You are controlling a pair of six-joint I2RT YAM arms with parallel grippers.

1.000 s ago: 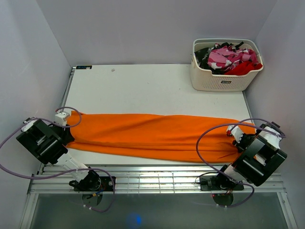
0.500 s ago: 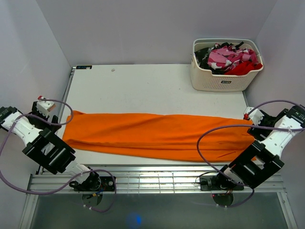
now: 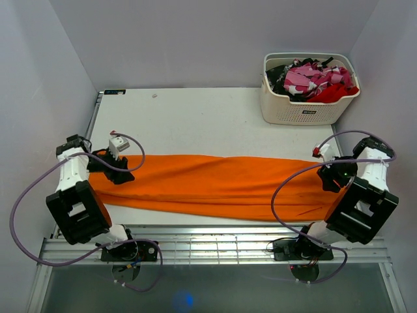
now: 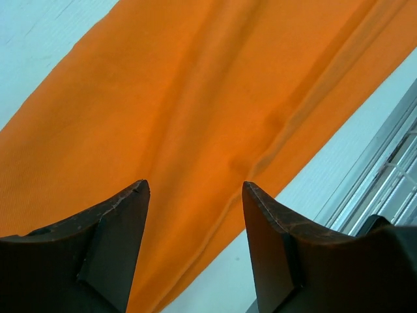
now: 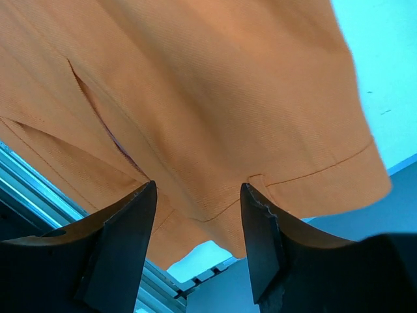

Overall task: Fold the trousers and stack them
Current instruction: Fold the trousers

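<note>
- Since the trousers point(image 3: 215, 186) are folded lengthwise into one long band, the near part of the table point(image 3: 208, 124) is crossed from side edge to side edge.
- The band's near edge is laid just short of the slatted rail point(image 3: 215, 242), with only a thin strip of table shown between them.
- The left gripper point(image 3: 122, 175) is held over the band's left end; its fingers point(image 4: 117, 222) are parted, nothing is clamped, and flat creased cloth is seen through the gap.
- The right gripper point(image 3: 331, 175) is held over the right end, above a stitched hem; its fingers point(image 5: 127, 228) are likewise apart and nothing is gripped.
- Behind the band, a wide stretch of bare table is left open up to the far wall.
- The far right corner is taken up by a basket point(image 3: 306, 114) filled with clothes point(image 3: 313, 79), well apart from the band.
</note>
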